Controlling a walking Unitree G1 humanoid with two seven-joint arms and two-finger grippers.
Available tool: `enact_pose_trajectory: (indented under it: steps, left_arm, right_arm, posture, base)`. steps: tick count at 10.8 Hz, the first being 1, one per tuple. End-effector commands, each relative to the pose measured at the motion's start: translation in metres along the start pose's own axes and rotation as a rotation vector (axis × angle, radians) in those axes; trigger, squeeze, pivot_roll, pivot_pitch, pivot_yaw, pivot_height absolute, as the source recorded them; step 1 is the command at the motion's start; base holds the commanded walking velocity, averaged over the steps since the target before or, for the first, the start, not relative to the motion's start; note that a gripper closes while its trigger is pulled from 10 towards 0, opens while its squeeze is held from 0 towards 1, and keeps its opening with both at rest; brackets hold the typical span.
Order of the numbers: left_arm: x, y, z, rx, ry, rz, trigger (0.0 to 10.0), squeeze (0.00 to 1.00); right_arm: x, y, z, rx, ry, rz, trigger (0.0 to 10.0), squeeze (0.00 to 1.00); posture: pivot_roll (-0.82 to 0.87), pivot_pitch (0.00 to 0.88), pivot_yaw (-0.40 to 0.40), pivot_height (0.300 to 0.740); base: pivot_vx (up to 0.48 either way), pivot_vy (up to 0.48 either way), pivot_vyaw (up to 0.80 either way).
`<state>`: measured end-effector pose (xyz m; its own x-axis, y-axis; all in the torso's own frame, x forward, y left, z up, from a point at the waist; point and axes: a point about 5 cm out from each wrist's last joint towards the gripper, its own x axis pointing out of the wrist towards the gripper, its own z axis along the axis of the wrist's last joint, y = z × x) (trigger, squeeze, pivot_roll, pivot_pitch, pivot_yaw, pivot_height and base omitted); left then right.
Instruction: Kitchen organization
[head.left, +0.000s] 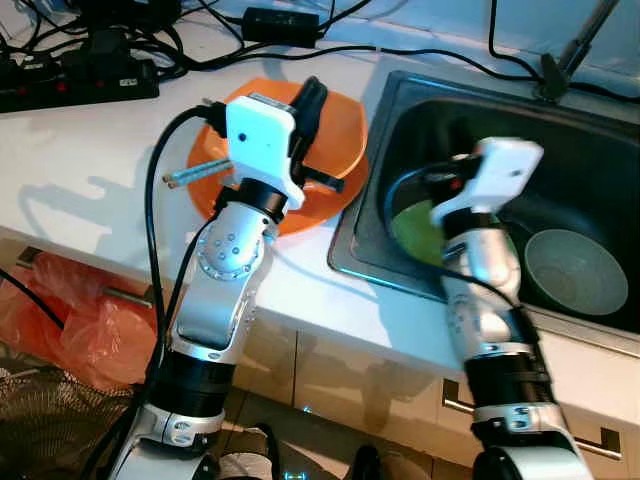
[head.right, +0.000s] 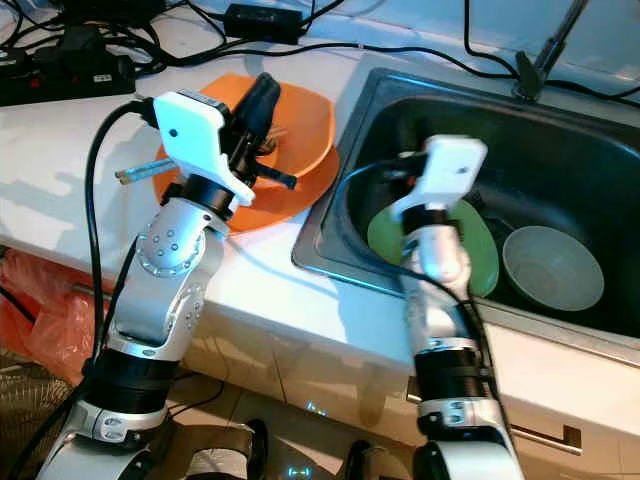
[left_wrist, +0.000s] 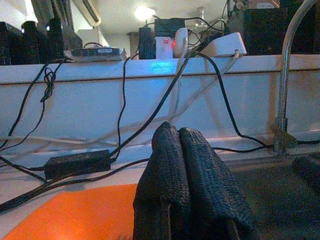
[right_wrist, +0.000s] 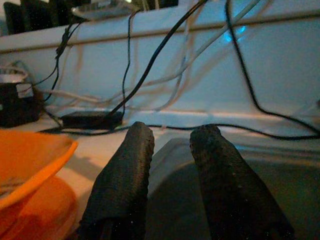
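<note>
The left gripper (left_wrist: 180, 145), jaws together, is held over the orange bowl (head.left: 340, 135); the right gripper (right_wrist: 172, 145), jaws apart, over the sink (head.left: 600, 150)

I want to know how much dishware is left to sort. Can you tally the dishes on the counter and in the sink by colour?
Orange: 2, a bowl sitting on a plate on the counter
Green: 1, a plate in the sink
Grey-white: 1, a bowl in the sink
Total: 4
</note>
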<state>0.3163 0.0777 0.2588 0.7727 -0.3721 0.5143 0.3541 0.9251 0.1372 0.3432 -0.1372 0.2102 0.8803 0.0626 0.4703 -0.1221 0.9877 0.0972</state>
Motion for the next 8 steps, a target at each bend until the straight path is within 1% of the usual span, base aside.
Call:
enact_pose_trajectory:
  steps: [1, 4, 6, 8]
  left_arm:
    - [0.001, -0.001, 0.001, 0.003, -0.01, 0.005, 10.0, 0.0]
    - [0.005, 0.0, 0.011, 0.013, -0.067, -0.001, 10.0, 0.0]
    - [0.006, 0.0, 0.012, 0.012, -0.072, -0.002, 10.0, 0.0]
    - [0.003, 0.004, 0.009, 0.02, -0.062, 0.019, 10.0, 0.0]
  right_arm:
    - [0.002, -0.005, 0.009, -0.008, -0.034, -0.014, 10.0, 0.0]
    - [0.006, -0.008, 0.019, -0.026, -0.069, -0.014, 10.0, 0.0]
    - [0.009, -0.006, 0.029, -0.031, -0.102, -0.004, 10.0, 0.0]
    - [0.007, -0.009, 0.034, -0.046, -0.118, -0.006, 10.0, 0.0]
  posture:
    - [0.22, 0.158, -0.016, 0.74]
    - [0.21, 0.149, -0.012, 0.74]
    - [0.2, 0.14, -0.009, 0.74]
    - [0.19, 0.125, -0.004, 0.74]
  base:
    - [0.0, 0.0, 0.0]
    - [0.0, 0.0, 0.0]
    - [0.0, 0.0, 0.0]
    - [0.0, 0.0, 0.0]
